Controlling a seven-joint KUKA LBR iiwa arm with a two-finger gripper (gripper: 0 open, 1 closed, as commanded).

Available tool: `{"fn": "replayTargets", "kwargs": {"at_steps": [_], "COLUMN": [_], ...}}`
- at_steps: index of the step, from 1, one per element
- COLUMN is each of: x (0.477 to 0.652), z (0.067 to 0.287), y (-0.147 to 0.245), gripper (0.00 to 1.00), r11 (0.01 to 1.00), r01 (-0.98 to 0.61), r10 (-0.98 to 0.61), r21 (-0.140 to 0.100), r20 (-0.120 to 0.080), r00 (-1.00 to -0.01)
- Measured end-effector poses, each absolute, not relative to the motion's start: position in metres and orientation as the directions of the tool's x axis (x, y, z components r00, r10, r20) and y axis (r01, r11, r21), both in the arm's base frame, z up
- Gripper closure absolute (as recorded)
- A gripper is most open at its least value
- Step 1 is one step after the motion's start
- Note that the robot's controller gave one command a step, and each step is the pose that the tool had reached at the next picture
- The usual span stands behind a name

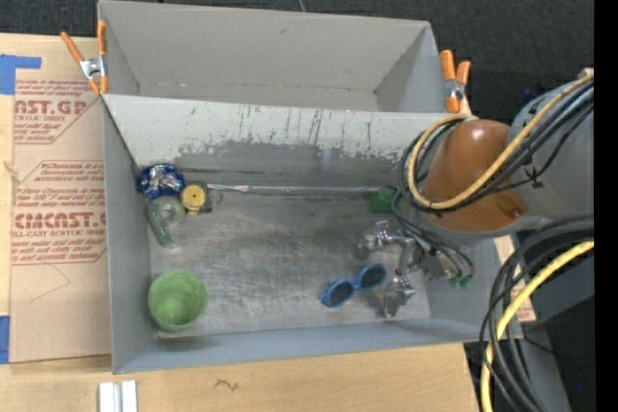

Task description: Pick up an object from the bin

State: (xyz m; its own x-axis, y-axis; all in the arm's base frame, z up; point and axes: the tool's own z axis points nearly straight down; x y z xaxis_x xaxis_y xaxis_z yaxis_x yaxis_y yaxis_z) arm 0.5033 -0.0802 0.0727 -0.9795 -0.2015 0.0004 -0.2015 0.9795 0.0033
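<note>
My gripper [383, 271] is low in the bin's right part, near the front wall, and open. One metal fingertip [379, 236] is toward the back and the other toward the front. A pair of small blue sunglasses [348, 288] lies on the bin floor just left of it. The right end of the sunglasses reaches into the gap between my fingers. A small green thing [381, 201] lies behind the gripper, against the back wall.
A green bowl [176, 299] sits in the front left corner. Along the left side are a clear plastic piece [162, 220], a small yellow wheel [193, 199] and a crumpled blue-and-white thing [158, 179]. The arm with its orange cover and cables overhangs the right wall.
</note>
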Motion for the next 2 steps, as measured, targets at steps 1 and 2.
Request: {"fn": "replayTargets", "kwargs": {"at_steps": [1, 2], "x": [0.503, 0.553], "z": [0.075, 0.241], "y": [-0.083, -0.151], "gripper": [1.00, 1.00], "r11": [0.980, 0.923], "r01": [-0.199, -0.384], "r10": [-0.199, -0.384], "r21": [0.000, -0.008], "r20": [0.003, -0.010], "r00": [-0.980, -0.923]}}
